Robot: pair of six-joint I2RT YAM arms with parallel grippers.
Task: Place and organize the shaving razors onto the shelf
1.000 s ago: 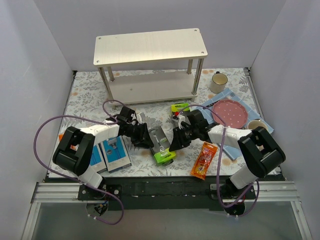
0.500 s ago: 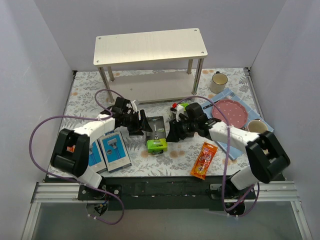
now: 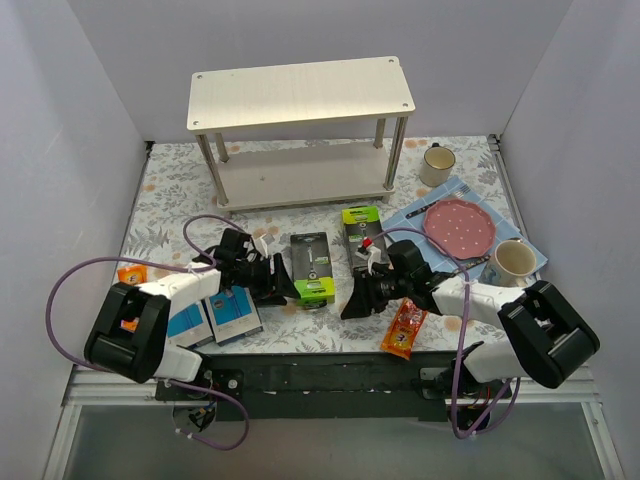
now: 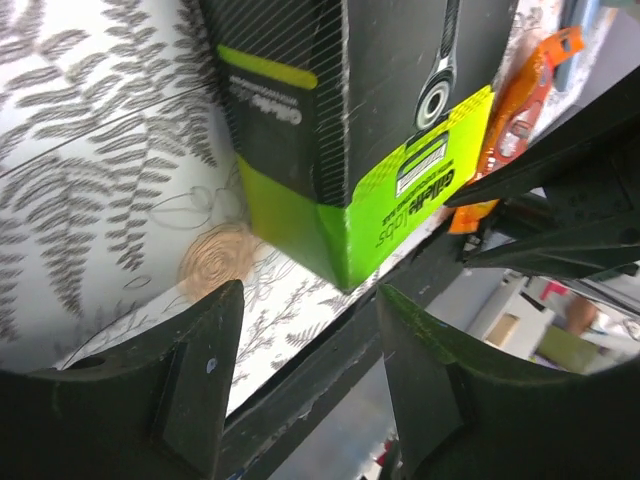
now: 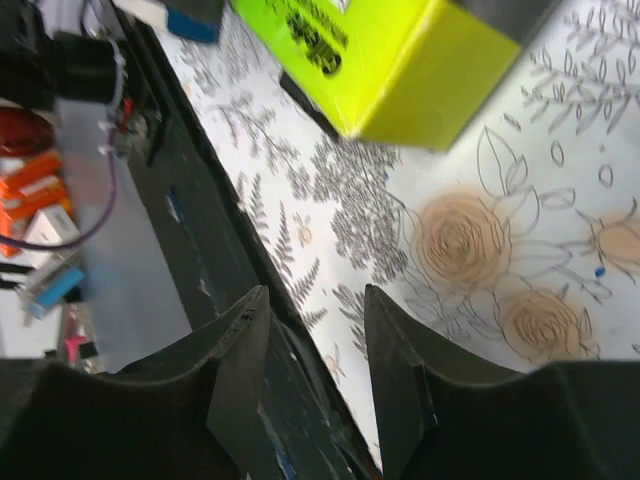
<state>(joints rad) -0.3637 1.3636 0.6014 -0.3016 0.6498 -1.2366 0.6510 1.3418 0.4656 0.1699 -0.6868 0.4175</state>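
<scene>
At the near middle of the surface, your left gripper (image 3: 283,282) sits low with its jaws spread wide and nothing between them. In the left wrist view its fingers (image 4: 190,380) frame a patch of the floral mat (image 3: 170,200), and the lime-green end of a black razor box (image 3: 312,266) lies just beyond the tips. Your right gripper (image 3: 353,302) is likewise parted and empty. The right wrist view shows its two fingers over bare mat, with the same lime-green end further off near the top of that view.

From above, you see this box lying flat on the mat between the two grippers, its lime end toward the arm bases. A second black box (image 3: 360,228) lies flat beyond the right gripper, nearer the shelf (image 3: 300,95), with its lime end pointing away from you. An orange packet (image 3: 405,325) lies just beside your right arm, on its inner side. Two blue-and-white boxes (image 3: 232,308) rest side by side by your left arm, and a second orange packet (image 3: 130,273) sits near the mat's left edge.

The shelf stands at the far side of the mat, close to the second black box. To its right you have a pink plate (image 3: 458,225) and two mugs (image 3: 437,163)
</scene>
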